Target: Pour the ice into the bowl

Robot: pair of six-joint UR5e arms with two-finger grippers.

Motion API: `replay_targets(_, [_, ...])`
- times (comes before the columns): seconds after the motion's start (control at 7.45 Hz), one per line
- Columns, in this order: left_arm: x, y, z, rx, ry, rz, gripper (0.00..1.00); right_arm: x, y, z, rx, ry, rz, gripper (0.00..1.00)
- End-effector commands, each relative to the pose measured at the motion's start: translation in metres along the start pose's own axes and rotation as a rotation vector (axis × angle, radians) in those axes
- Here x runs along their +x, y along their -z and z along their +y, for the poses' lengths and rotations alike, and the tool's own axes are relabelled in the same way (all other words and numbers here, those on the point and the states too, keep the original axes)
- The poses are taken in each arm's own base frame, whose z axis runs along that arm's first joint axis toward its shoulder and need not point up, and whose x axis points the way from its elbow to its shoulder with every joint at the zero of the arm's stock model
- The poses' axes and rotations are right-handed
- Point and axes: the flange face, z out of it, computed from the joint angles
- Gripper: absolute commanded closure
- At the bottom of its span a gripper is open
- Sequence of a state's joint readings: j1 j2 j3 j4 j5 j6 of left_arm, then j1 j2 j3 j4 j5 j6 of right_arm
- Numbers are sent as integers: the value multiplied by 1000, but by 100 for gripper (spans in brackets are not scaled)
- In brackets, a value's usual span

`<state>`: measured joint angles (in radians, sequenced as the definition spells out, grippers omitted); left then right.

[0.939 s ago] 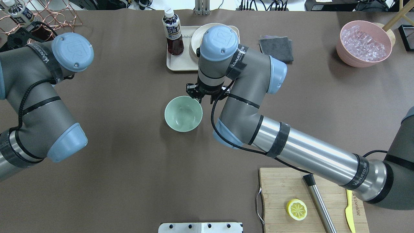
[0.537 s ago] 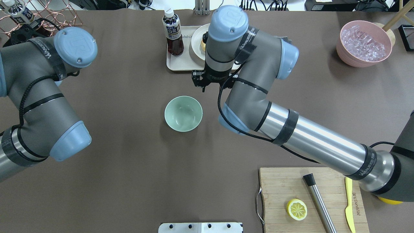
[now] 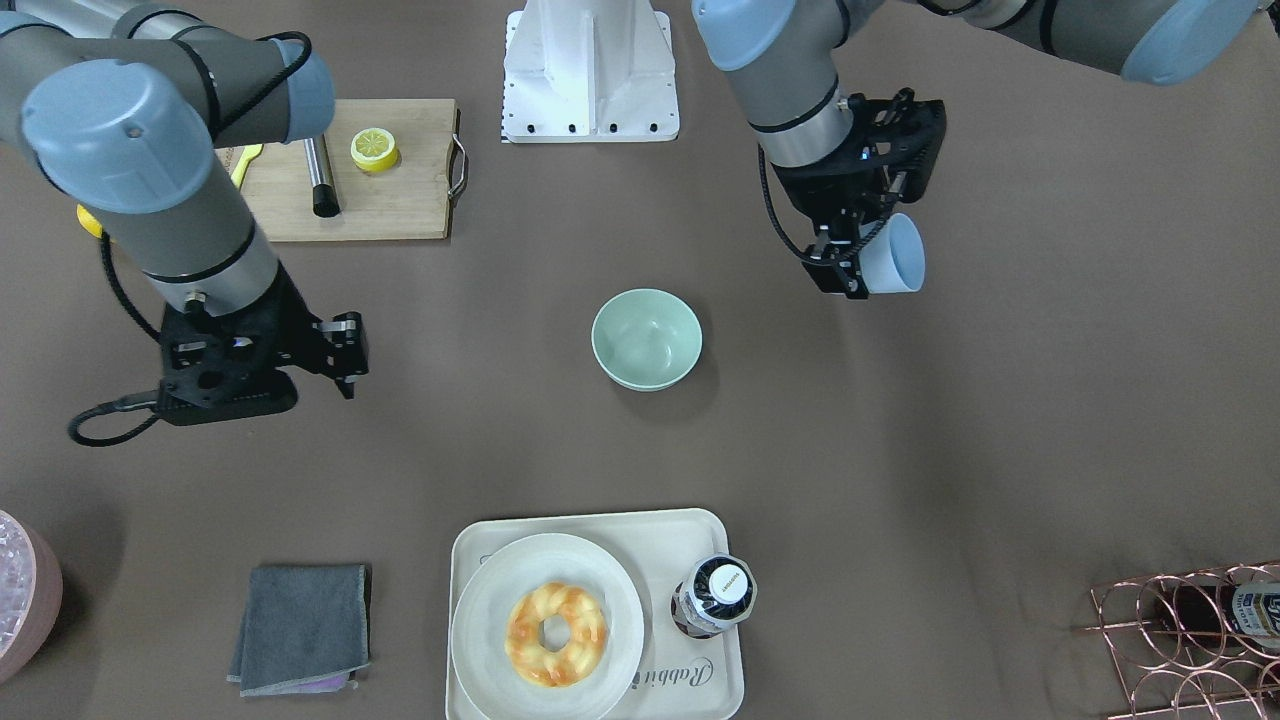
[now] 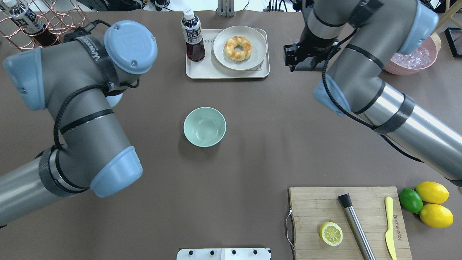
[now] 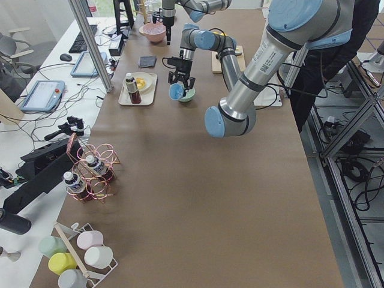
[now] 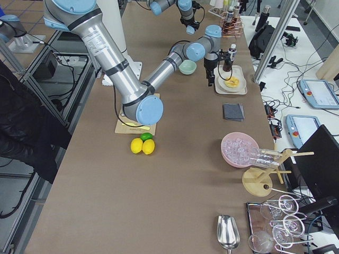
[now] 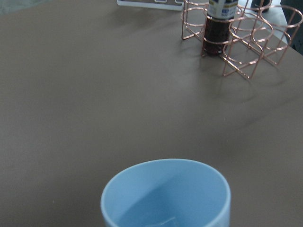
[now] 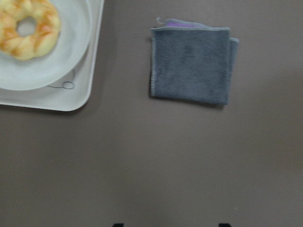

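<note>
Carry step, by the look: over the brown matte table point(image 3: 950, 450), well apart from the empty pale mint-green round bowl point(image 3: 647, 338) at frame centre, grips a light blue round cup point(image 3: 895, 255) in the clamped left gripper point(image 3: 860, 265), upper right, perhaps with clear glassy ice point(image 7: 166, 220) inside. Calls next for centring cup above bowl, then tipping gently. Shows the right gripper point(image 3: 345, 358) spread wide, empty, mid-left; cluttered lab benches point(image 5: 90, 66) beyond.
</note>
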<state>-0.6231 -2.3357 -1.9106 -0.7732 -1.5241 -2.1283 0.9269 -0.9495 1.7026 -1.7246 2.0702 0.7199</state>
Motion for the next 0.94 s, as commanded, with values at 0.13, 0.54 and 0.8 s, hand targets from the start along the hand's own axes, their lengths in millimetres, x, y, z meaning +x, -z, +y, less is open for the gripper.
replay_targets(0.13, [-27,55,119,-131,-40,63,45,143,-2,21,26,-93,66,1])
replay_targets(0.54, [-14,61,185,-224,-18,127,46,270,-16,30,-15,-63,43,1])
replay_targets(0.8, [1,55,202,-235,-12,137,45,368,-35,29,-32,-25,-31,1])
